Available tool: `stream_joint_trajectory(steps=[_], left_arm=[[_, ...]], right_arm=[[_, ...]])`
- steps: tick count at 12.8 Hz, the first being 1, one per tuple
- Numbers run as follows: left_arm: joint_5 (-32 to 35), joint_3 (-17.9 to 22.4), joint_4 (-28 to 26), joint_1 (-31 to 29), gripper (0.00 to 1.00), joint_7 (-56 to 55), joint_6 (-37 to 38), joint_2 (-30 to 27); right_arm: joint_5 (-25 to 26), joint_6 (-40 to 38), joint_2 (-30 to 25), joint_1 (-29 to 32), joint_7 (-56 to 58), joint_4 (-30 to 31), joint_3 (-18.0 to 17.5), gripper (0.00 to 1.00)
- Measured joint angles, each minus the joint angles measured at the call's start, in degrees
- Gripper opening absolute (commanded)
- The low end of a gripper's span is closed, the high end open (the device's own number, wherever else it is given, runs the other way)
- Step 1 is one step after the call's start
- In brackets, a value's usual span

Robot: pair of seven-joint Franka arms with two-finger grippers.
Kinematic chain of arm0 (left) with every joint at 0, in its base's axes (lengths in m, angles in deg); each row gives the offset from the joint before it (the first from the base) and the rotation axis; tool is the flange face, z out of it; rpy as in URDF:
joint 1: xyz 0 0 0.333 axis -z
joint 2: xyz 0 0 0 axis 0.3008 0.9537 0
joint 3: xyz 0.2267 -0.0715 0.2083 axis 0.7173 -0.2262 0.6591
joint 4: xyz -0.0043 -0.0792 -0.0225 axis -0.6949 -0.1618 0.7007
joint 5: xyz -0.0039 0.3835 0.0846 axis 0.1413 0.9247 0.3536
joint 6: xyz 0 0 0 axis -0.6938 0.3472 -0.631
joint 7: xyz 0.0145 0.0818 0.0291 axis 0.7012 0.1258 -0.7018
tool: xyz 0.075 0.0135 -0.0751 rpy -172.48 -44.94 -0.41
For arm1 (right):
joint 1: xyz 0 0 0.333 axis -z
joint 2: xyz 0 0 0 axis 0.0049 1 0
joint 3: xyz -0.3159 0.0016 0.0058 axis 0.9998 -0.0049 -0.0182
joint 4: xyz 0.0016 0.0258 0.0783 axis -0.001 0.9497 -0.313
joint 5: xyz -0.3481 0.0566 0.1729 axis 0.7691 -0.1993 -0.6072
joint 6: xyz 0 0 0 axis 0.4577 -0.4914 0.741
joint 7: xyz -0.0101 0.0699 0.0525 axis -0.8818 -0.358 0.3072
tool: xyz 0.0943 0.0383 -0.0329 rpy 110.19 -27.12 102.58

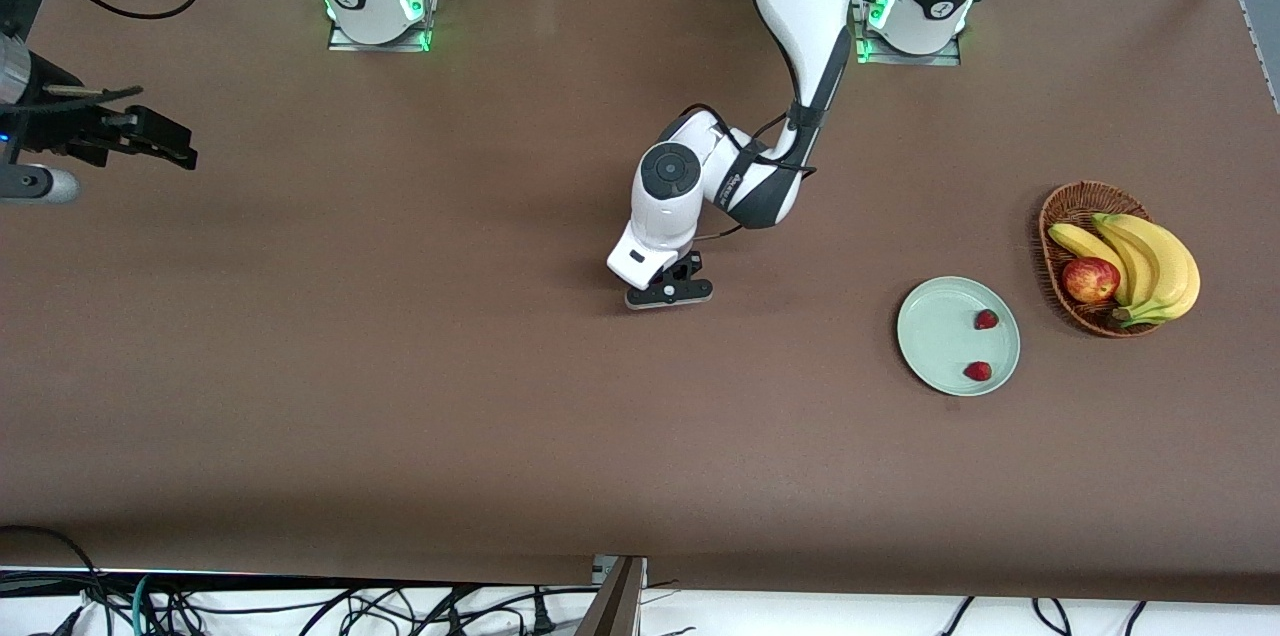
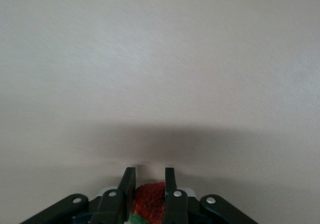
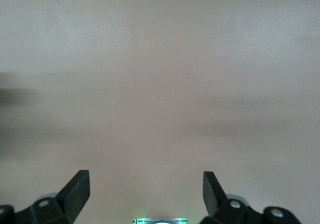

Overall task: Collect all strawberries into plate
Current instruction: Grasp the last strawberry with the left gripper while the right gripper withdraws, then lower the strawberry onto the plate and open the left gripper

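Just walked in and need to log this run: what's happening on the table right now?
The left gripper, low over the middle of the table, is shut on a strawberry. Two other strawberries already lie on the plate, beside the basket of bananas and an apple. The right gripper waits open at its end of the table.

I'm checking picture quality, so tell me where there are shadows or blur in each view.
Front view: evenly lit, sharp, the plate clear. Left wrist view: the left gripper, shut on a strawberry, casts a dark shadow on the table. Right wrist view: soft, with faint shadow bands beyond the open right gripper.
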Motion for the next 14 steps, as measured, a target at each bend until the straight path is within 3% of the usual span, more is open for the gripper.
stream_joint_trajectory(steps=[4, 10, 14], left_arm=[[0.0, 0.7, -2.0, -8.6, 0.00, 15.3, 13.6, -9.6], [0.1, 1.0, -14.5, -27.9, 0.00, 51.2, 15.8, -17.7], [7.1, 3.4, -16.9, -31.2, 0.10, 55.8, 15.8, -18.8]], right_arm=[[0.0, 0.0, -0.9, 0.8, 0.0, 0.1, -1.6, 1.00], [0.1, 0.2, -0.5, 0.8, 0.0, 0.5, -1.8, 1.00], [0.1, 0.4, 0.1, 0.8, 0.0, 0.5, -1.8, 1.00]])
